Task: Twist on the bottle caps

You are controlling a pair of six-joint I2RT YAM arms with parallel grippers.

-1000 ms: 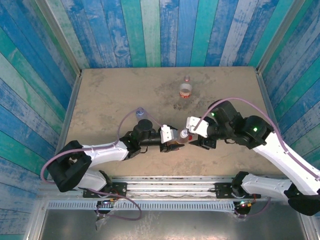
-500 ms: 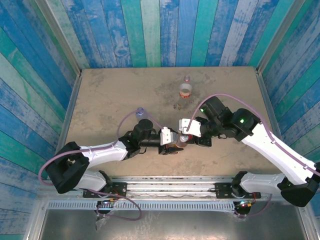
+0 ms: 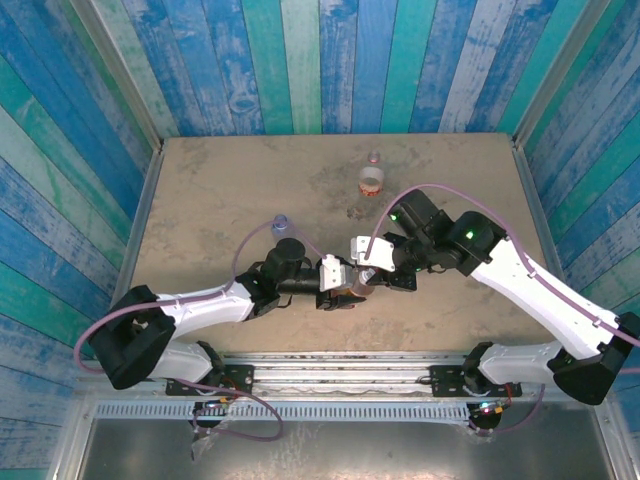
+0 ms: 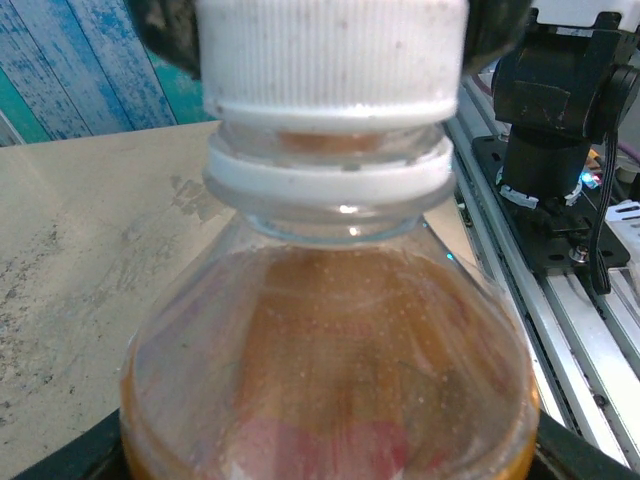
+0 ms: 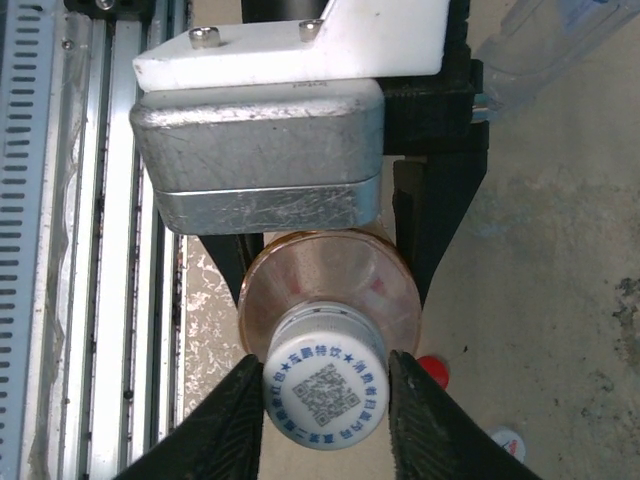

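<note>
White ribbed plastic is what matters now: the white cap (image 5: 325, 388) sits on the neck of the amber bottle (image 4: 330, 370). The right gripper (image 5: 328, 425) pinches this cap from both sides, its fingers touching the cap wall. The left gripper (image 3: 340, 282) is pressed on the bottle body, near the front edge of the table (image 3: 220, 190). The bottle is lifted off the surface.

We judge that the step in hand is turning this cap tight. To do it well, the right wrist should turn around the bottle's own axis with a light push toward the neck, so that the thread does not cross. The left grip must not let the bottle spin.

A red cap (image 5: 432, 370) lies on the table just beside the bottle. The table is beige, dusty and stained. The walls (image 3: 300, 60) of blue and green planks close it on three sides.
</note>
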